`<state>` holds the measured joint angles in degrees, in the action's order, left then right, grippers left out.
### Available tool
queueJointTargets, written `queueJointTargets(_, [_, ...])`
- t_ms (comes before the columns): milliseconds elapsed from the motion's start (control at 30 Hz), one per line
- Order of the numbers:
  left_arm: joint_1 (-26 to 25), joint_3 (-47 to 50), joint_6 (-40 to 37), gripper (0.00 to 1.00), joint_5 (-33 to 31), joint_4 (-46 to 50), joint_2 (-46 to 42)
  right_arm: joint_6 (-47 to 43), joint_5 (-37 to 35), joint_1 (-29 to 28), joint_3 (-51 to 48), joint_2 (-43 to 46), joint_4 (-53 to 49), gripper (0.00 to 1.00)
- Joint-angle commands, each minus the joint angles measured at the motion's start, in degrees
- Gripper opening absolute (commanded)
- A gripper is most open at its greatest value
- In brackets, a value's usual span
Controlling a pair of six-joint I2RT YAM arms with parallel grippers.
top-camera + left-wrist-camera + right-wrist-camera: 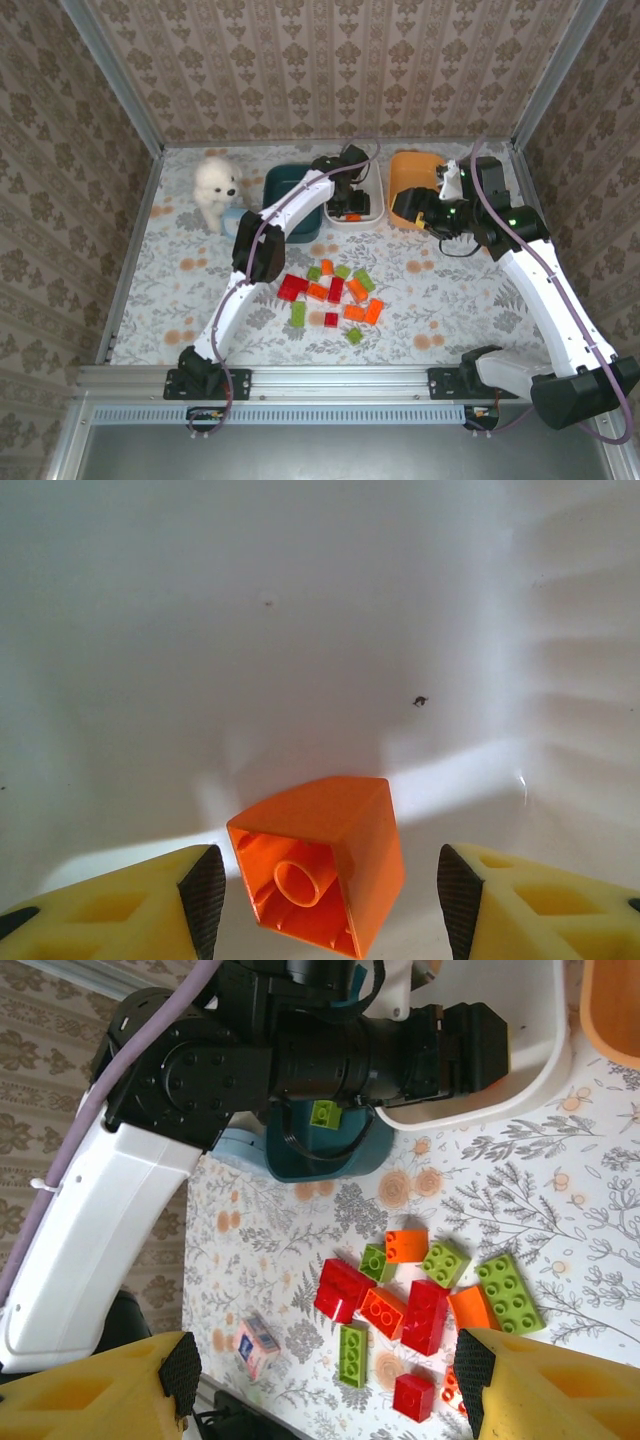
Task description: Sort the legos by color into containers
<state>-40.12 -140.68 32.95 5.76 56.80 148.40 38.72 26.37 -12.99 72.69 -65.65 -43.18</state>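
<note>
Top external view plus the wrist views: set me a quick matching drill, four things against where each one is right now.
Things
1. upturned orange brick
2. lone green brick
3. red bricks
4. plush dog

Places
A. on the tablecloth, in the loose pile
B. in the white tub
C. in the dark teal tub
D. standing just left of the dark teal tub

Pairs: 1-B, 2-C, 3-A, 4-D
</note>
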Motion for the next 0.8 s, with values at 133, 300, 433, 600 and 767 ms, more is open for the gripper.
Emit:
queueJointTargets(133, [-0.4,-4.7,1.7,0.63,0.6,-0.9,-5.7,-4.1,-3.0,0.3,0.9,0.3,-4.7,0.71])
queueJointTargets(300, [0.5,-5.2,3.9,0.66,-0.3,-2.0,-10.3,-7.3,-5.8,-1.0,2.3,0.3,-7.5,0.70])
queueJointTargets(433, [2.3,1.0,5.8,0.70,-1.8,-6.0,-18.9,-11.0,-10.3,-5.4,3.6,-0.3,-11.1,0.70])
queueJointTargets(600, [6.1,19.7,8.7,0.72,-1.2,-16.5,-35.7,-13.6,-15.3,-12.5,2.6,-1.5,-13.5,0.69])
queueJointTargets(767, [8.7,39.4,9.1,0.74,0.0,-22.1,-52.5,-15.0,-19.1,-19.9,-0.6,-3.4,-14.6,0.67])
